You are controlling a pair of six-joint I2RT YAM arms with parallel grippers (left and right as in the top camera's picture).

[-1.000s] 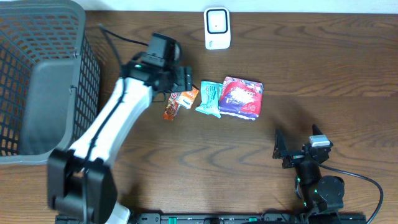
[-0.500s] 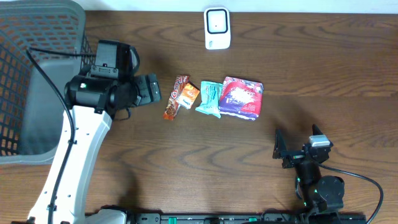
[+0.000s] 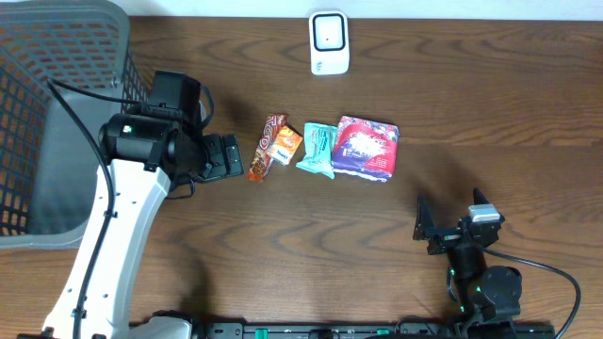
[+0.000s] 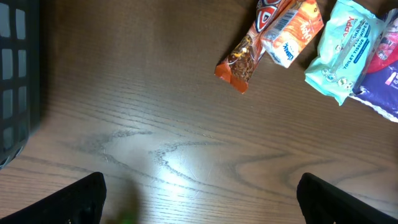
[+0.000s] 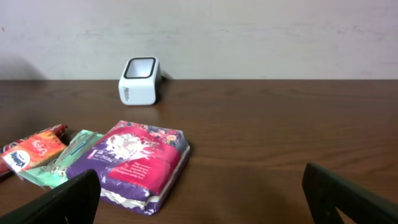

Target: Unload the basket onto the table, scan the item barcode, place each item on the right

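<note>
**A:** Where do we stand? A second ago our left pincer (image 3: 234,156) was right over the snack bar (image 3: 262,151). It swung off toward the basket (image 3: 57,94) and has now come to rest.

**B:** We see it released, jaws spread wide, nothing between them. Its wrist view shows only bare worktop (image 4: 155,143) beneath, with the bar just ahead.

**A:** So the bar has not left its spot. It lies against the orange packet (image 3: 282,144), with the teal wipes pack (image 3: 317,149) and the purple pack (image 3: 367,147) next along the row.

**B:** None of them is near the barcode scanner (image 3: 329,42) at the far edge. We judge that no scan is under way, and we need a fresh grasp first.

**A:** And our right pincer (image 3: 450,224)?

**B:** Released too and empty, parked well apart from the row.
</note>
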